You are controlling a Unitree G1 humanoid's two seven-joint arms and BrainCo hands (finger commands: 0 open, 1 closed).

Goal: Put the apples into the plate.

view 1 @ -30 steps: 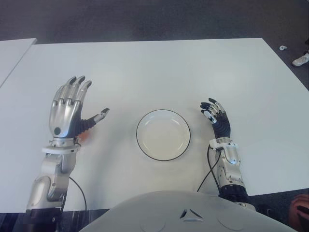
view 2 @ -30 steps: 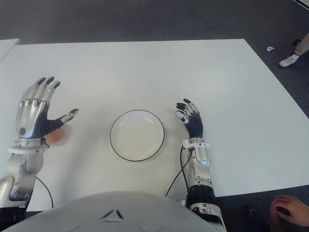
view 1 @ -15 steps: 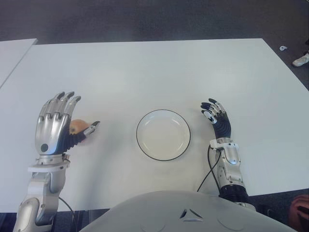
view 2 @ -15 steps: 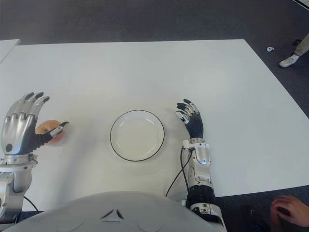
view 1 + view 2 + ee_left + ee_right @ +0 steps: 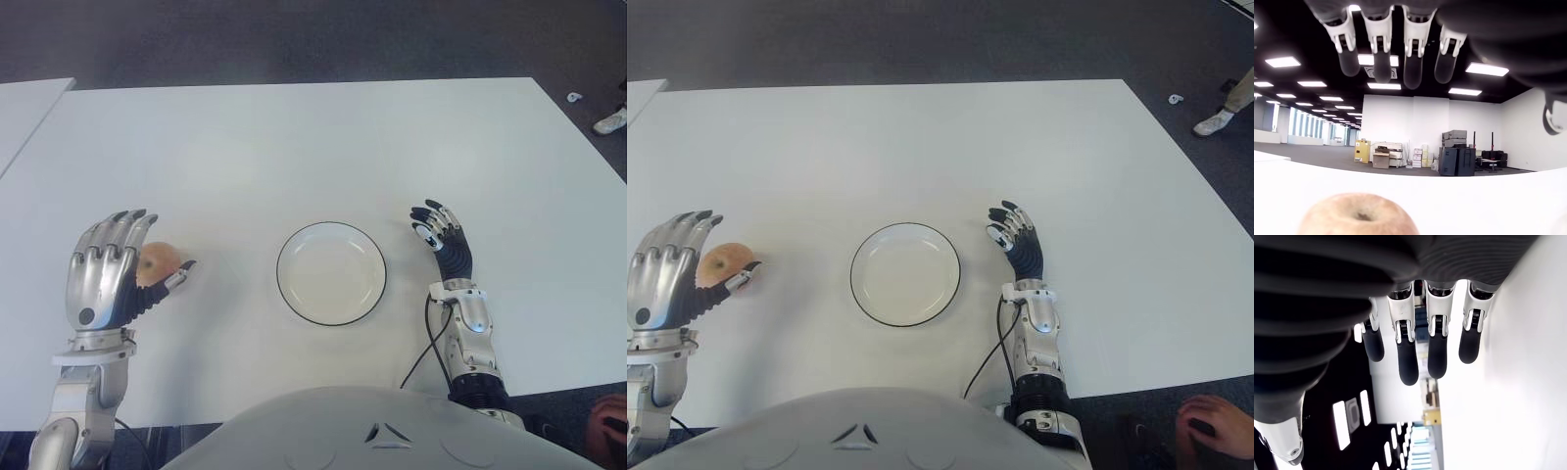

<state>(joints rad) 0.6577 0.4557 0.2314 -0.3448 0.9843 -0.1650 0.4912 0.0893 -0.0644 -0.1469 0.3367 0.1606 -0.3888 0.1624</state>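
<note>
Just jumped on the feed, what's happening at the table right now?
The left hand is at the apple on the white table, left of the plate. Its fingers arch over the fruit without closing on it, so the apple isn't grasped. The plate holds nothing. The right hand shows just right of the plate, fingers relaxed and holding nothing.

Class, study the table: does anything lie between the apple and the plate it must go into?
Nothing visible does. The apple sits at the left hand, and only bare white table separates it from the empty plate. The right hand shows beyond the plate's right side.
</note>
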